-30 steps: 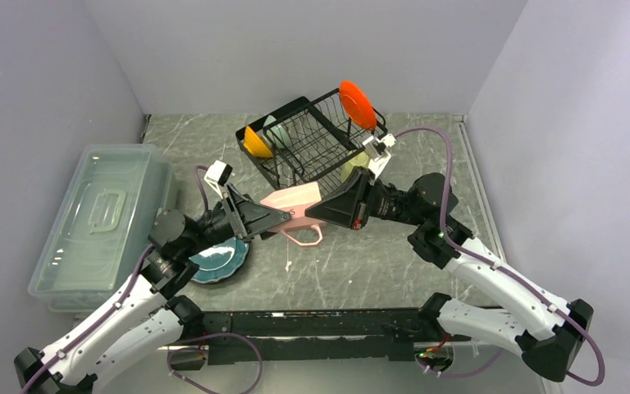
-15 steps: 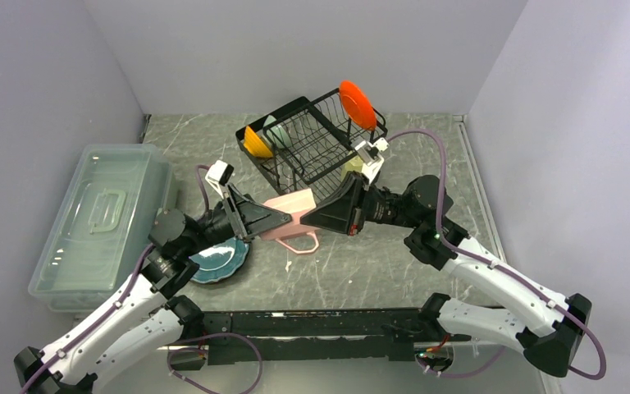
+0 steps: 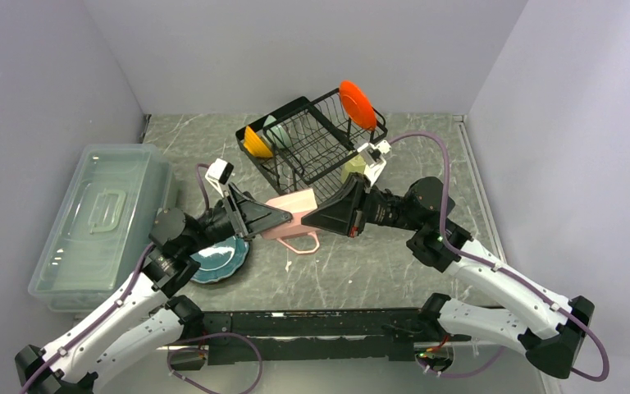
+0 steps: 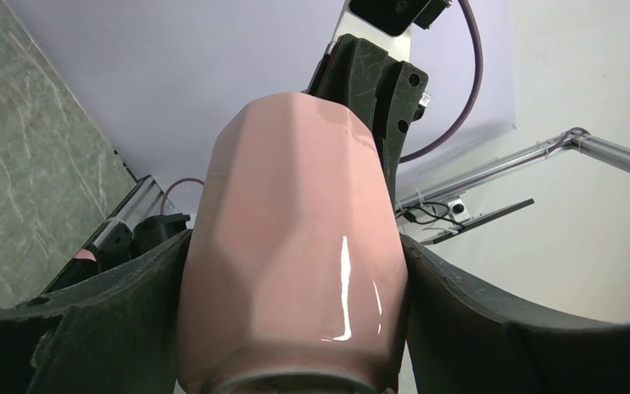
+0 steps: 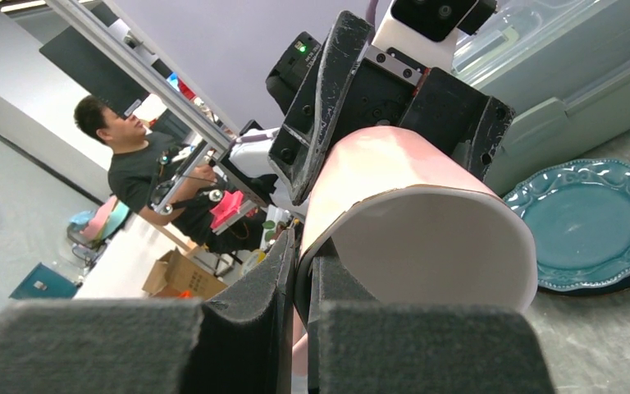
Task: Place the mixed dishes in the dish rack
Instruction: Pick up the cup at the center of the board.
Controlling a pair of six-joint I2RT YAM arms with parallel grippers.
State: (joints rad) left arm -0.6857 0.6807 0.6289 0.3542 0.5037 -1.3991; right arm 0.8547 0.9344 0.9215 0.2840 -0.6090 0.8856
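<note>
The pink mug [image 3: 291, 215] hangs on its side above the table, in front of the black wire dish rack [image 3: 316, 144]. My left gripper [image 3: 272, 218] is shut on its body near the base [image 4: 291, 246], with a finger [image 4: 115, 304] on each side. My right gripper [image 3: 308, 215] is shut on the rim wall of the mug [image 5: 426, 238], one finger inside, one outside. The rack holds an orange-red plate [image 3: 357, 104], an orange-yellow bowl [image 3: 256, 142] and a pale green bowl [image 3: 275, 131]. A pale yellow mug [image 3: 353, 170] sits at the rack's right. A teal plate [image 3: 217, 258] lies on the table under my left arm.
A clear lidded bin [image 3: 102, 226] stands at the left, also in the right wrist view [image 5: 558, 90]. The teal plate shows in the right wrist view [image 5: 599, 222]. Grey walls close the table on three sides.
The pink mug and my right gripper have shifted slightly toward the near edge. Both grippers still hold it.
</note>
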